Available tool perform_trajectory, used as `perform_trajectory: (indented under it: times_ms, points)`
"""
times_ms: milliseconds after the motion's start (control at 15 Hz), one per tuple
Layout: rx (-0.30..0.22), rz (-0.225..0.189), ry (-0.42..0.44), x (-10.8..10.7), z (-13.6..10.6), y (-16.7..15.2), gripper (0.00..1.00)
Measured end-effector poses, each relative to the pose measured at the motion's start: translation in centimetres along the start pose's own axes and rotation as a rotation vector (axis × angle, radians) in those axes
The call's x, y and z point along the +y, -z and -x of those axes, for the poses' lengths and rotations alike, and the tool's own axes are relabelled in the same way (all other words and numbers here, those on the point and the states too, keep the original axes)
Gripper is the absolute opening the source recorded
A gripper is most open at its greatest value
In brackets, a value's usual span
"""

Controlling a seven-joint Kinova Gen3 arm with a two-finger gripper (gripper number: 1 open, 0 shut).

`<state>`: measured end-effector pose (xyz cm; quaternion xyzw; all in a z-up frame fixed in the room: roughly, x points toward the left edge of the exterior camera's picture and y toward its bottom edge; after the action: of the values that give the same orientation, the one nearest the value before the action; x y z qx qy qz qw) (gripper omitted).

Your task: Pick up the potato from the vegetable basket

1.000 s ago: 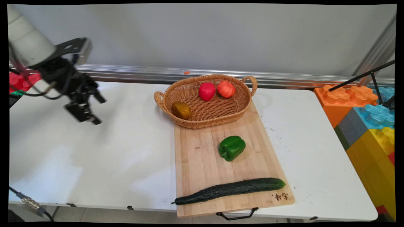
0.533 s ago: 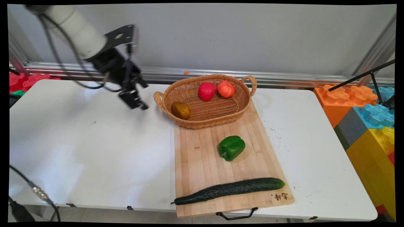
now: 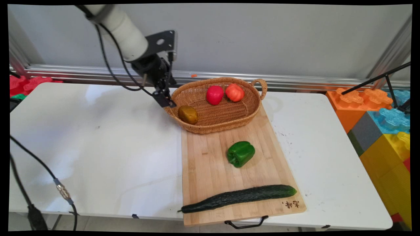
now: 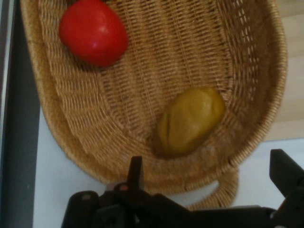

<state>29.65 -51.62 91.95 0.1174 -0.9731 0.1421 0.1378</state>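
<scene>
Hovering spread at the basket's (image 3: 226,126) left handle, jaws near brown potato (image 4: 190,121) — red pepper (image 4: 93,32) beyond.

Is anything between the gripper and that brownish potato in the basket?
Only the basket's rim and near handle. The open gripper hovers at that end, and the potato lies just inside, uncovered; the red tomato sits well aside.

Hidden and cut-off parts
The gripper (image 3: 165,100) covers the basket's (image 3: 229,126) left handle; the hand view's top edge crops the red fruit (image 4: 93,31).
</scene>
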Motion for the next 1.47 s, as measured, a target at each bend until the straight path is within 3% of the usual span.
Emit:
perform_trajectory:
  times_ms: [333,667,1400,1467]
  points:
    - [-0.003,0.030,-0.135,-1.3,-2.2,-4.9,1.00]
    - [-0.038,0.077,-0.236,-2.0,-3.3,-8.8,1.00]
    - [-0.086,0.113,-0.340,-3.3,-4.2,-13.4,1.00]
    - [-0.085,0.115,-0.342,-3.4,-4.4,-13.7,0.00]
